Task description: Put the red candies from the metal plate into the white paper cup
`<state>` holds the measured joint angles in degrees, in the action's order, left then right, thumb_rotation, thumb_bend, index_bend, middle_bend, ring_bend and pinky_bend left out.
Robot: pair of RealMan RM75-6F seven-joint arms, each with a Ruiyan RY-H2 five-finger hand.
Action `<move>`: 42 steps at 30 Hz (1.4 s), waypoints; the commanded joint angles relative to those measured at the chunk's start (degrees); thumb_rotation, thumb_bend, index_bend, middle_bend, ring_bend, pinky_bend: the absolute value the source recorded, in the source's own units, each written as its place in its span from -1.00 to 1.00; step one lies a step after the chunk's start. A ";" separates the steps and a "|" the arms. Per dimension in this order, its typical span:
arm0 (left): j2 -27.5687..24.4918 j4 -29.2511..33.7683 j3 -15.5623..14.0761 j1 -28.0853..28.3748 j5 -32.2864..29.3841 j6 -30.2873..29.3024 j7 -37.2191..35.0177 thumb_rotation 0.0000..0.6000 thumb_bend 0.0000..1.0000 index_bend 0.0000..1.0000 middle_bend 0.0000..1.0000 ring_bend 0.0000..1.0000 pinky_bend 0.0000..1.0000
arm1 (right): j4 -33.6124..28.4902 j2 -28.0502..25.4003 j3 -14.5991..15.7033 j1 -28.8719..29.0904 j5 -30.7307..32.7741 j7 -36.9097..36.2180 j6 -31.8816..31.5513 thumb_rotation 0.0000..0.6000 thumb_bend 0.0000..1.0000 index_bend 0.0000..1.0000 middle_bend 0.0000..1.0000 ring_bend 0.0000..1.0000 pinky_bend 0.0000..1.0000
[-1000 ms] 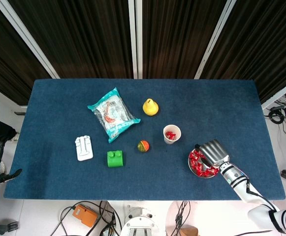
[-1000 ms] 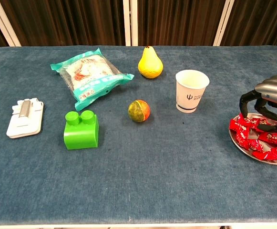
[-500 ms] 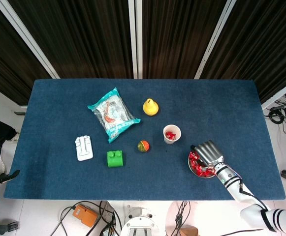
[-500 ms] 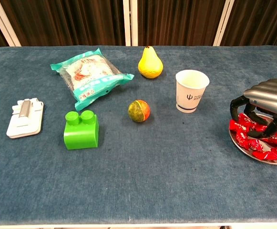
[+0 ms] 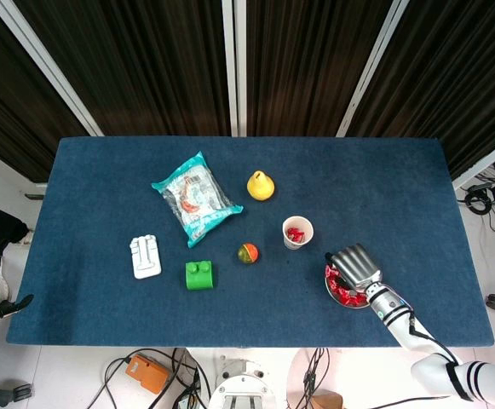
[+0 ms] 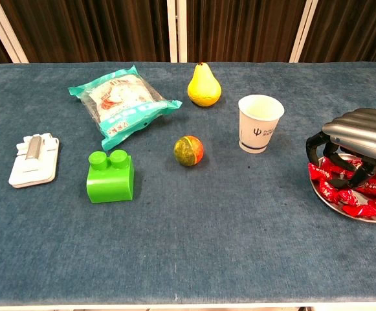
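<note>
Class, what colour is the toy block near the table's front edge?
Bright green block; clearest in the chest view.

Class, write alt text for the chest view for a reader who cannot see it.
The right hand reaches down over red candies on a metal plate at the right of a blue table. Left of it stand a white paper cup, pear, ball, green block and snack bag.

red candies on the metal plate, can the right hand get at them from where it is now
Probably yes. The right hand sits directly over the red candies on the metal plate, its fingers curled down onto the pile, and nothing lies between them.
</note>
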<state>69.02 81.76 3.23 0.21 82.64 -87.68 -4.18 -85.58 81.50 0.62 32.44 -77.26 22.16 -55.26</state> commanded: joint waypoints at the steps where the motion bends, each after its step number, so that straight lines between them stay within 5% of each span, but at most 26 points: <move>1: 0.10 -0.27 -0.02 -0.03 -0.08 0.10 -0.17 1.00 -1.00 -1.00 -0.93 -1.00 -1.00 | 0.26 0.37 0.05 0.11 0.04 0.55 0.26 1.00 -0.14 0.04 0.69 0.99 1.00; 14: 0.76 -1.59 -0.13 -0.34 -0.03 -0.03 -1.41 1.00 -1.00 -1.00 -0.93 -1.00 -1.00 | -3.10 -2.14 -2.16 -0.56 -1.46 -0.41 -3.82 1.00 -0.01 0.24 0.69 1.00 1.00; 19: 0.66 -1.35 0.03 -0.18 0.25 -0.19 -1.26 1.00 -1.00 -1.00 -0.93 -1.00 -1.00 | -7.42 -4.85 -7.22 2.01 -1.10 -1.01 -4.66 1.00 -0.01 0.24 0.69 1.00 1.00; 26: 0.22 -0.23 0.16 0.09 0.36 -0.08 -0.23 1.00 -1.00 -1.00 -0.93 -1.00 -1.00 | -5.72 -1.80 -13.84 9.30 6.83 2.42 1.72 1.00 -0.01 0.21 0.69 1.00 1.00; 42: 0.07 0.11 0.26 0.06 -0.36 0.41 0.30 1.00 -1.00 -1.00 -0.93 -1.00 -1.00 | -3.60 0.32 -12.77 13.27 13.47 5.84 4.52 1.00 -0.01 -0.13 0.69 1.00 1.00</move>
<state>69.08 81.87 3.49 0.27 82.27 -87.27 -3.88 -89.11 81.89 -12.22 45.69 -63.71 28.07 -50.67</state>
